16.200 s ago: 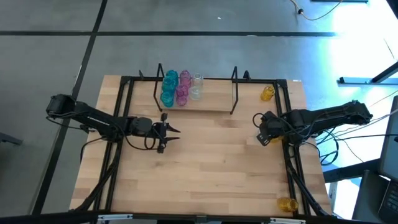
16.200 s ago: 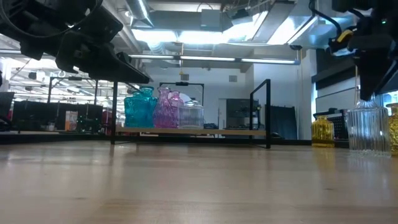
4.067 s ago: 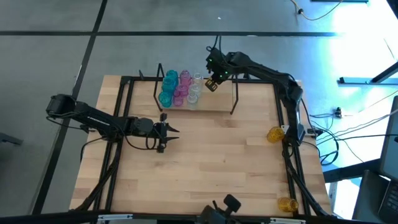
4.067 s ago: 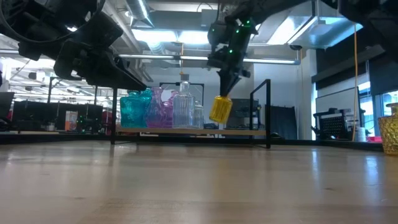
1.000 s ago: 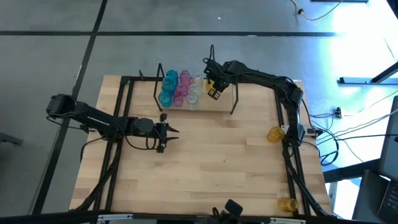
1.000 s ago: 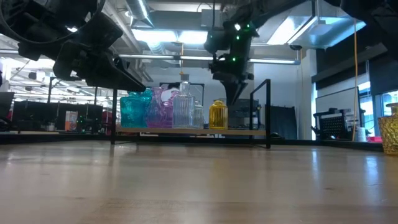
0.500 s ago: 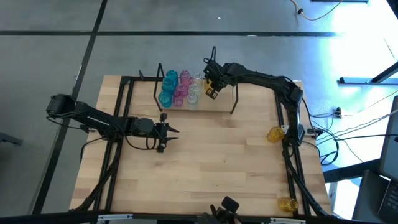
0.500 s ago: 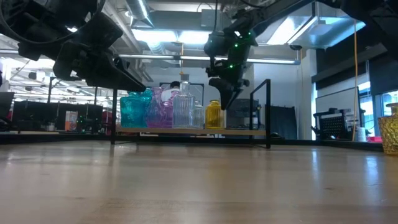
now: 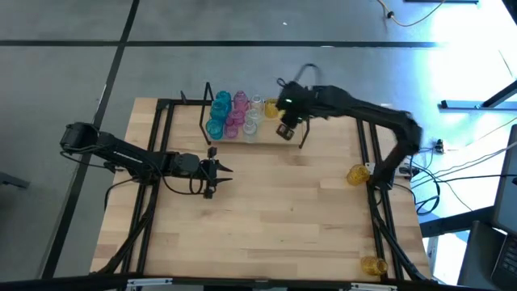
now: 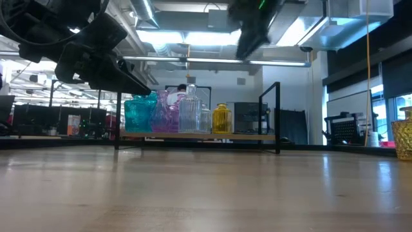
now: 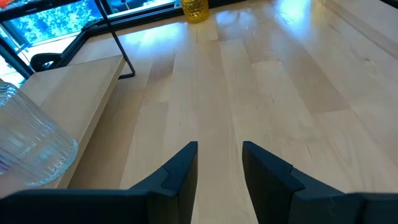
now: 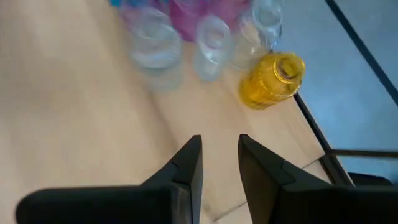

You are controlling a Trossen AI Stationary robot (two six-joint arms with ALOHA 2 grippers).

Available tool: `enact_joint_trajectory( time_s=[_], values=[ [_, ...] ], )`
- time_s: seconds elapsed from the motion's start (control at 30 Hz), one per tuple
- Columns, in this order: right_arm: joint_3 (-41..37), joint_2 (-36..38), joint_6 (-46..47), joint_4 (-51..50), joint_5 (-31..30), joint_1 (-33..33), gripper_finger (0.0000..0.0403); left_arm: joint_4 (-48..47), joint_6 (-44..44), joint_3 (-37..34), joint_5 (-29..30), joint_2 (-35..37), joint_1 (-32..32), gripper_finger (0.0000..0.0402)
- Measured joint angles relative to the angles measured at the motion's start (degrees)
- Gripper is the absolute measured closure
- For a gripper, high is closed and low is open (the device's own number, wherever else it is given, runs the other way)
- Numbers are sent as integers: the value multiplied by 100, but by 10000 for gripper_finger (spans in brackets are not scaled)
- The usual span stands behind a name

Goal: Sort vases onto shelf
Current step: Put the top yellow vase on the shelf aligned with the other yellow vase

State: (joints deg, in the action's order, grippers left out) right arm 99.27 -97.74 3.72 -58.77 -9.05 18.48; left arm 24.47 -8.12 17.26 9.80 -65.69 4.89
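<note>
- The right arm reaches across the far side of the desk (image 9: 266, 210), elbow bent, and its right gripper (image 9: 286, 131) hangs above the shelf (image 9: 275, 136), raised clear of the glassware; its fingers (image 12: 186, 168) are parted with a narrow gap and hold nothing.
- The left arm lies low along the desk's left side; the left gripper (image 9: 216, 170) sits near the front of the shelf, its fingers (image 11: 180, 171) slightly apart and empty.
- A yellow vase (image 10: 221, 119) stands upright on the shelf, mouth up, long axis vertical, just beside the clear vases (image 10: 192, 116). It is translucent, ribbed, with a round open neck (image 12: 288, 67).
- The row on the shelf runs teal vases (image 10: 143, 112), pink vases (image 10: 168, 111), clear, then yellow, crowded toward the shelf's left end.
- Another yellow vase (image 9: 358, 175) sits on the desk by the right arm's base, and a third yellow vase (image 9: 372, 264) near the desk's near right corner.
</note>
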Motion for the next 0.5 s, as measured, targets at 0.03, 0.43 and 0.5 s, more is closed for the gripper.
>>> enact_joint_trajectory(
  time_s=[0.03, 0.43, 0.5],
  values=[
    [4, 225, 83, -133, -10, -134, 315, 0, 0, 0, 0, 0, 2, 282],
    [-1604, 2356, 2880, -2199, -792, -1506, 315, 1, 11, 0, 0, 0, 1, 282],
    [-2153, 2721, 3338, -2238, -751, -1584, 315, 1, 12, 0, 0, 0, 1, 282]
  ],
)
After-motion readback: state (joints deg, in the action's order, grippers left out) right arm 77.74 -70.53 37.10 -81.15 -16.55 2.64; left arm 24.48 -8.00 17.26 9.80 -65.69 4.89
